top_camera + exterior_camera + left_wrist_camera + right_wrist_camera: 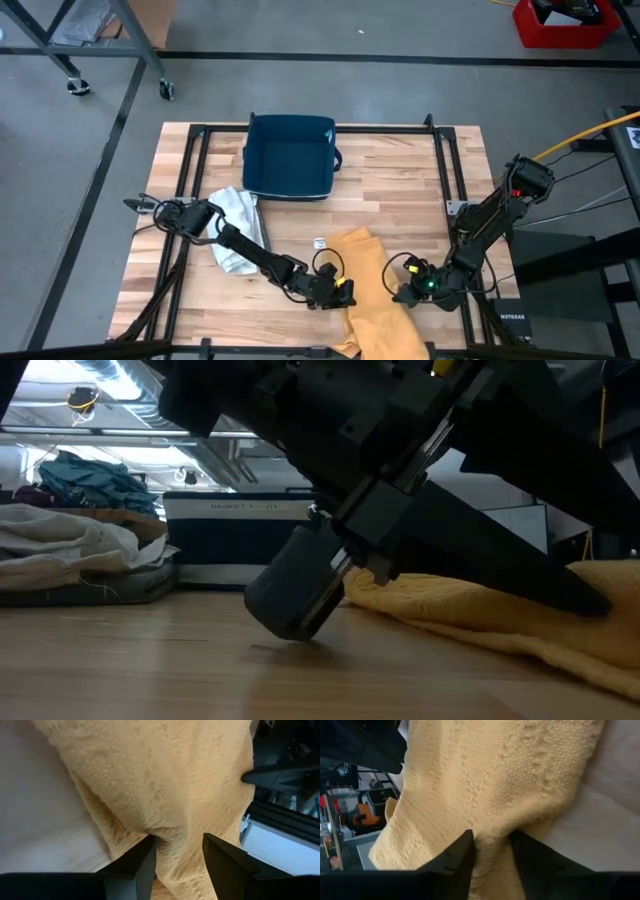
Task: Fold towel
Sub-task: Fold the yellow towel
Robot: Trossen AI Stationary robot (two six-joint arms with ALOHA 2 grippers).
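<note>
A white cloth [235, 232] lies beside the left arm. The left gripper [340, 291] is part open around the yellow towel's [372, 280] left edge on the tabletop [400, 180]; the right gripper [407, 293] is closing on its right edge. Beyond both sits a dark blue basket [290, 157], its label unreadable, contents unclear.

Even overhead light; low view foreground blurred.

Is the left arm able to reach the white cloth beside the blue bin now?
Probably not at once: the left gripper is part open around the yellow towel. The white cloth lies partly under that arm.
</note>
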